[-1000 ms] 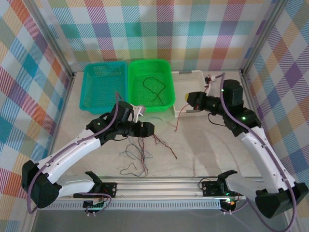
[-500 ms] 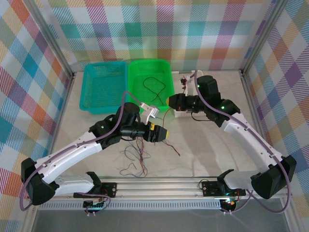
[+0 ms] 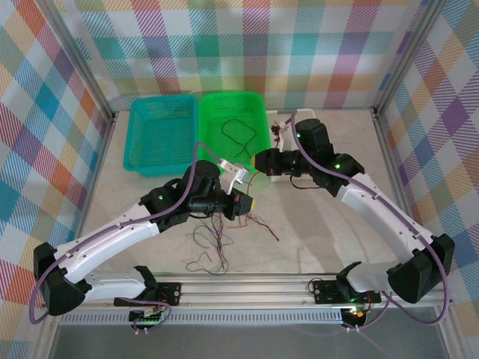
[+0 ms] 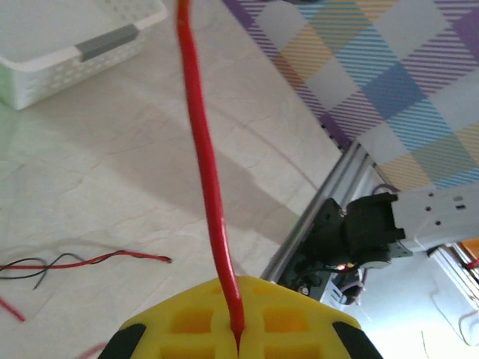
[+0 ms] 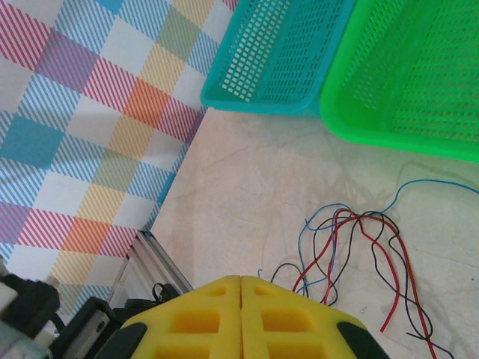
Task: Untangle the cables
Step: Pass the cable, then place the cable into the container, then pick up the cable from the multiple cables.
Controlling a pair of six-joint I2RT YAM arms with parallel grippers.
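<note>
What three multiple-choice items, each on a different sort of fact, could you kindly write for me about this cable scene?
1. Where does the lone black cable lie?
A. in the teal basket
B. in the green basket
C. on the table
2. What colour is the cable gripped by the left claw?
A. red
B. blue
C. green
3. How does the right claw stand?
A. wide open
B. half open
C. shut
Key: 1 B, the top view shows it looped on the green mesh; 2 A, the red cable runs up from between the left claw's closed fingers; 3 C, its yellow fingers meet with no gap in the right wrist view.
</note>
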